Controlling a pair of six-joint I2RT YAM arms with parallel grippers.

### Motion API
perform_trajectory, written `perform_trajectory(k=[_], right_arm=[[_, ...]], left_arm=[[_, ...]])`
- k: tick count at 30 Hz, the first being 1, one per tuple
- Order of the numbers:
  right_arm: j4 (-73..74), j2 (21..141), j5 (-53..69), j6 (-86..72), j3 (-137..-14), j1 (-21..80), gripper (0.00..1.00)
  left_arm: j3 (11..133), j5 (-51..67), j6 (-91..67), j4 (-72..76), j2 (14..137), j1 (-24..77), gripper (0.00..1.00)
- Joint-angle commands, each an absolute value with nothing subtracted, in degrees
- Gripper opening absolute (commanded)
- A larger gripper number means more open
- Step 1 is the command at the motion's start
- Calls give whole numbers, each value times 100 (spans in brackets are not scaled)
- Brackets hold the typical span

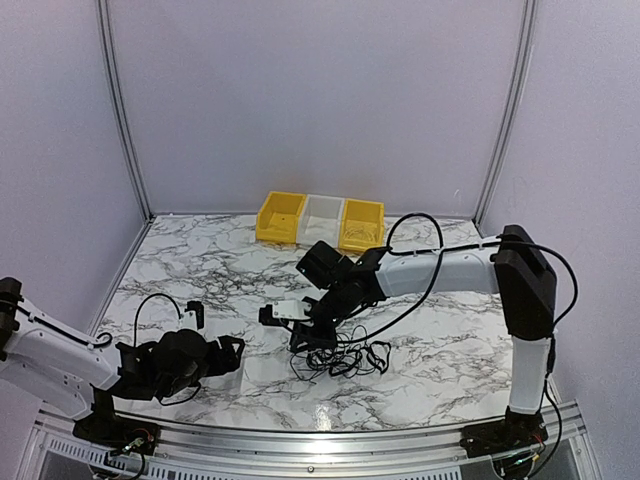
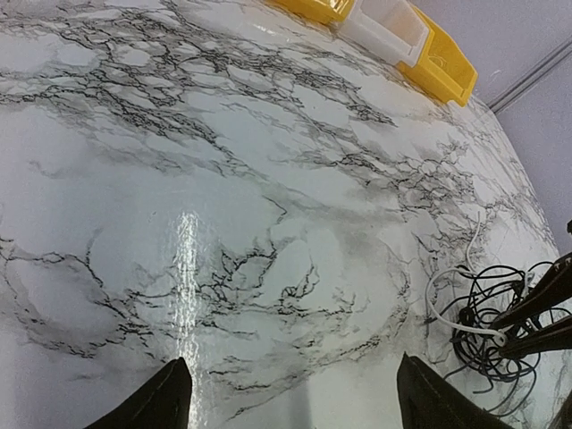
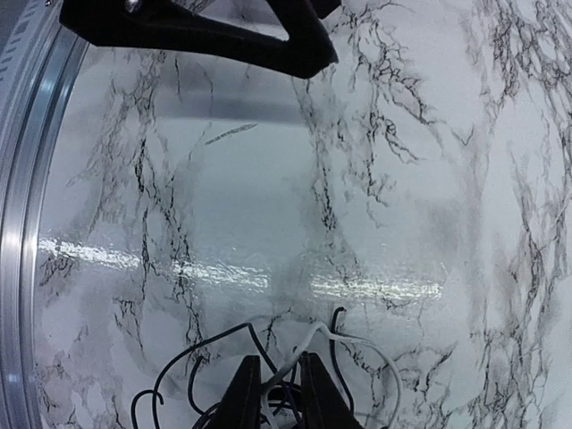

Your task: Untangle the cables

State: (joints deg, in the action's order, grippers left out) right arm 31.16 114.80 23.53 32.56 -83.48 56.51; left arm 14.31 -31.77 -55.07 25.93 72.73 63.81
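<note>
**Overhead view.** I am finding the thin black cables lying in a loose tangle on the white marble-patterned table. They are near of centre and well short of the yellow and white plastic bins at the far edge. The right gripper is reaching down onto the tangle's left edge. The left gripper is hanging low further left, apart from the cords.

**Left wrist view.** The left gripper is standing spread wide, with only bare table between its jaws, so it is holding nothing. The cables are lying off to its right, with a white cord looping through them. The right gripper is sitting in the heap.

**Right wrist view.** The right gripper is standing narrow. Its jaws are pinching the white cord and, as far as I can tell, a black strand or two of the cables. Other loops are spilling out beside the fingers. The left gripper is showing beyond, well apart.

**Handling.** I am judging these cords to be light, limp and slick. A pull on one strand is likely to drag its neighbours along, and the small plugs are likely to snag in the loops. The best hold, in my view, is a single outer loop or a length just behind a plug, not the knotted middle. The free gripper should be pinning the rest of the heap down.
</note>
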Motion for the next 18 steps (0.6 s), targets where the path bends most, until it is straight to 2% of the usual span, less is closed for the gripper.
perform_trajectory(k=[1, 4, 9, 12, 16, 18], right_arm=[[3349, 11547, 2184, 3135, -8668, 5695, 23], [3435, 11622, 2178, 3043, -8694, 5695, 32], [3499, 11790, 2039, 2963, -8771, 5695, 30], [3609, 11913, 2007, 2898, -8913, 5695, 25], [3743, 11960, 2016, 2867, -9077, 5695, 7], [3799, 11839, 2055, 2870, -9141, 5695, 4]], left_arm=[[1566, -3181, -5412, 2729, 7261, 6363, 82], [1550, -3197, -5426, 2725, 7242, 6363, 82], [1474, -3247, -5484, 2734, 7171, 6363, 82], [1444, -3252, -5493, 2744, 7123, 6363, 82], [1409, -3269, -5487, 2777, 7085, 6363, 81], [1414, -3250, -5442, 2812, 7105, 6363, 82]])
